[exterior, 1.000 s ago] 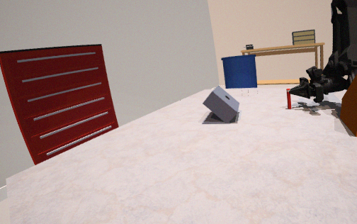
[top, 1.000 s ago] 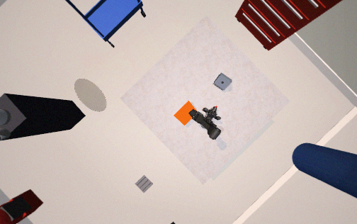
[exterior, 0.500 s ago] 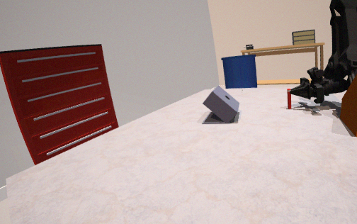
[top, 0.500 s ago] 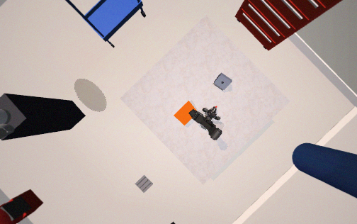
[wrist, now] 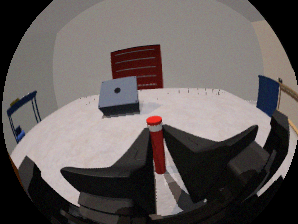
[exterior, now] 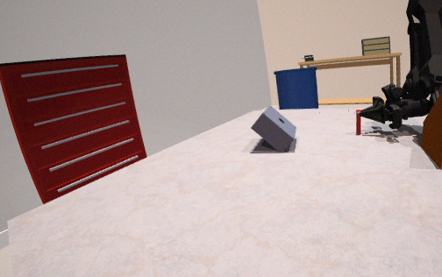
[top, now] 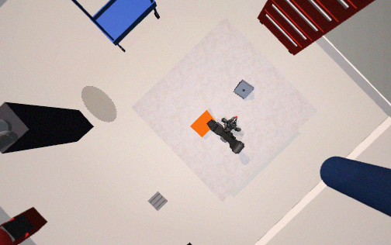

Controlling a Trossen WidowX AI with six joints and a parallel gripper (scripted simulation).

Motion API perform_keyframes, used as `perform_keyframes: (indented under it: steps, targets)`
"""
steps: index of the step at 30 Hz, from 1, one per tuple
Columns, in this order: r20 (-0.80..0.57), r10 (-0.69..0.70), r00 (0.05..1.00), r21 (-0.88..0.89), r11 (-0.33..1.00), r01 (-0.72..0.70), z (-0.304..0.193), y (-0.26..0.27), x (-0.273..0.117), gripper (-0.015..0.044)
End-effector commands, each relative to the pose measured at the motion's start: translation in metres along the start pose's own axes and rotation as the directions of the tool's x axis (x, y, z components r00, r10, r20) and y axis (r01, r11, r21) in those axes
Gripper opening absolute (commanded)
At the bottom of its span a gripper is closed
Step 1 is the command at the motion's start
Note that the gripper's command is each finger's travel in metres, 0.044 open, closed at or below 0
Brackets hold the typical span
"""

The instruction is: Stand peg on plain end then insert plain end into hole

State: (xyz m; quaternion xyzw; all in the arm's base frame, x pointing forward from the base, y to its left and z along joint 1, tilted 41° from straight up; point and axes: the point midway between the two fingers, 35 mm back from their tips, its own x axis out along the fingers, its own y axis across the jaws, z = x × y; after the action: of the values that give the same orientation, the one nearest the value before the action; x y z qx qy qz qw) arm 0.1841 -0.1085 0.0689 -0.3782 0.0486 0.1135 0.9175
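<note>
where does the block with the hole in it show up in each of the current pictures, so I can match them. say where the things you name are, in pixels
Top: the block (top: 239, 88) (exterior: 268, 127) (wrist: 110, 93) is right of centre, above the arm.
Exterior: just right of centre, in the upper half.
Wrist: left of centre, in the upper half.
Shared landmark: the red drawer cabinet (top: 298, 25) (exterior: 79, 114) (wrist: 137, 62).
</note>
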Motion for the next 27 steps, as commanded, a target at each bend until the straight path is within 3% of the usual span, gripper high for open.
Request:
perform_keyframes:
  steps: [1, 27]
  targets:
    - [0.0, 0.0, 1.0, 0.0, 1.0, 0.0, -0.0025, -0.0009, -0.0006, 0.0049]
    - [0.037, -0.009, 0.999, 0.002, 1.0, 0.009, -0.0041, -0.0008, -0.0016, 0.0049]
